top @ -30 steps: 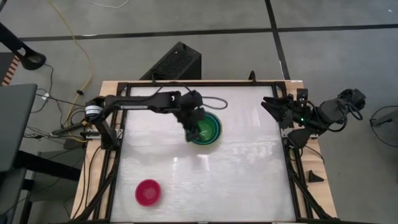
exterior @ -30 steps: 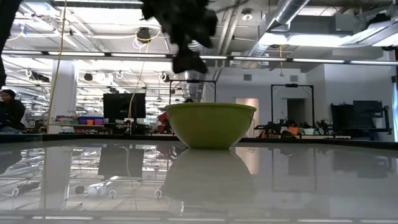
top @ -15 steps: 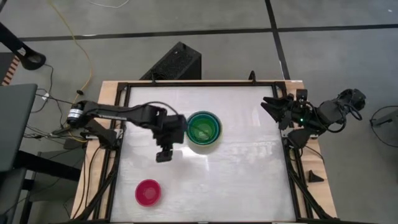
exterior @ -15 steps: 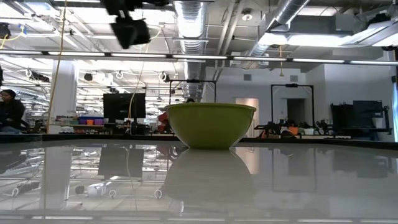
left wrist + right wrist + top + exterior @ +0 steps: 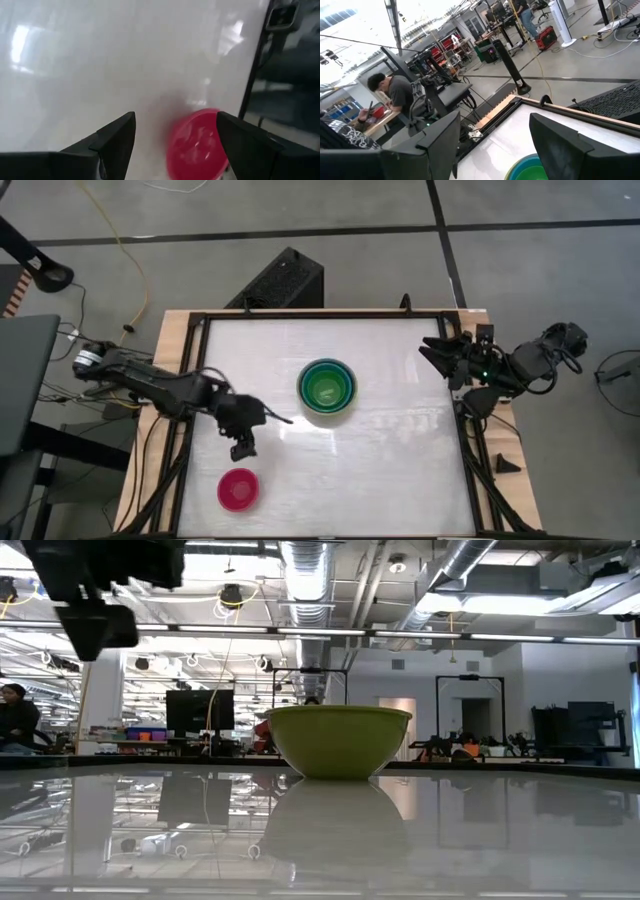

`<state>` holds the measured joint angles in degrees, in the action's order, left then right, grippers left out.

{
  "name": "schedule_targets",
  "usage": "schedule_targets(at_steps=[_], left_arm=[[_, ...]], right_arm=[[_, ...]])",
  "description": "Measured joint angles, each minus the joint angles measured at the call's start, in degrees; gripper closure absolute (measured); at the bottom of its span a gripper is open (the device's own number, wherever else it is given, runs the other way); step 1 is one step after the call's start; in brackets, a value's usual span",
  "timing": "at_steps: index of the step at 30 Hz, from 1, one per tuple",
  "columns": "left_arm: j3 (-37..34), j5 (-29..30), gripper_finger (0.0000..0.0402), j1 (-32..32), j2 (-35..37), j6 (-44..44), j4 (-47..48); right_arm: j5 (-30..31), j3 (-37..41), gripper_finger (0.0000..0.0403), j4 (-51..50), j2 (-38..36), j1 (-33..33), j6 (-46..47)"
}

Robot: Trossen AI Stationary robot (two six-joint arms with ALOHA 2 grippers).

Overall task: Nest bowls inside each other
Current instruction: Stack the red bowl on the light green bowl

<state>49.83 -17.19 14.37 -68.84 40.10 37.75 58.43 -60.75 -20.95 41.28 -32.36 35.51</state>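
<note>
A stack of nested bowls (image 5: 327, 390) stands on its base at the table's middle. It is olive-green outside (image 5: 338, 740), with blue and teal rims and a lime green bowl innermost. A small magenta bowl (image 5: 239, 489) sits alone near the front left corner. My left gripper (image 5: 241, 450) hangs open above the table, between the stack and the magenta bowl (image 5: 197, 145). It points slanting down, and the bowl shows ahead between its fingers. My right gripper (image 5: 432, 352) waits open at the table's right edge, raised and level, facing the stack (image 5: 527, 170).
A black frame (image 5: 190, 430) runs around the white tabletop. A dark box (image 5: 282, 280) lies on the floor past the far edge. Bare tabletop lies to the right of the stack and of the magenta bowl. A person sits at a desk in the room beyond (image 5: 395, 97).
My left gripper has swung from above the stack toward the table's left and near edges, sinking a little and rolling, and now hangs close to the magenta bowl. It has stayed open. The bowls have not moved.
</note>
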Motion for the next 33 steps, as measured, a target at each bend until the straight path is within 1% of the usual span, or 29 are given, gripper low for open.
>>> schedule_targets(at_steps=[4,9,13,18,26,33], left_arm=[[-4.2,5.1,0.0136,5.4,4.4,8.4,-5.5],[-7.4,10.3,0.0136,11.6,6.3,15.1,-5.5],[-9.5,11.4,0.0136,15.6,6.3,18.5,-6.3],[-12.7,12.5,0.0136,18.6,6.2,21.9,-7.7],[-17.2,12.1,0.0136,21.3,5.9,25.5,-14.1],[-20.6,11.9,0.0136,22.1,5.9,28.2,-18.5]], right_arm=[[0.0,0.0,0.0129,0.0,0.0,0.0,0.0],[0.0,0.0,0.0129,0.3,-0.1,0.0,0.0],[0.0,0.0,0.0129,0.4,-0.1,0.0,0.0],[0.0,0.0,0.0129,0.5,-0.1,0.0,0.0],[0.0,0.0,0.0129,1.0,0.0,0.0,0.1],[0.0,0.0,0.0129,1.9,-0.1,0.0,0.0]])
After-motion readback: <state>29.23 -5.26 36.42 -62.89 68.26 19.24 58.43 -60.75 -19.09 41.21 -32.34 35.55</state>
